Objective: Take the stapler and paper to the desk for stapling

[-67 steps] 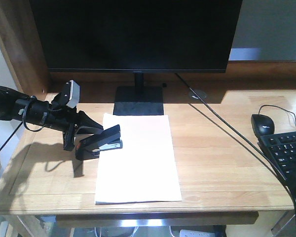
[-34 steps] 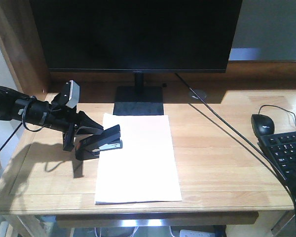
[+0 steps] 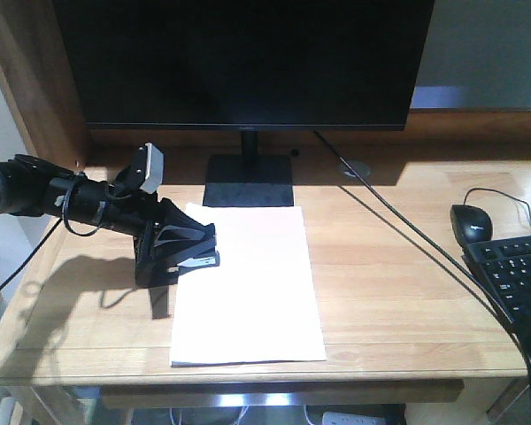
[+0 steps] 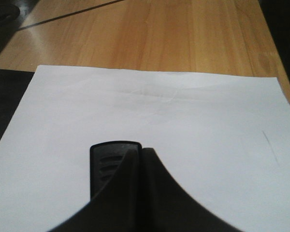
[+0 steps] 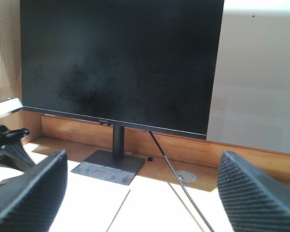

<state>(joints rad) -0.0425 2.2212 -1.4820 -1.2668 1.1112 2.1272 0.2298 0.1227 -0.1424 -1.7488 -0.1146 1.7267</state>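
**Count of things on the desk**

One desk (image 3: 398, 292). On it: one paper (image 3: 248, 292), one stapler (image 3: 190, 252) at the paper's left edge, one monitor (image 3: 248, 62) behind the paper, one mouse (image 3: 471, 221) and one keyboard (image 3: 518, 279) far right of the paper. Two cables (image 3: 398, 226) cross the desk. One arm (image 3: 62, 199) shows left of the paper.
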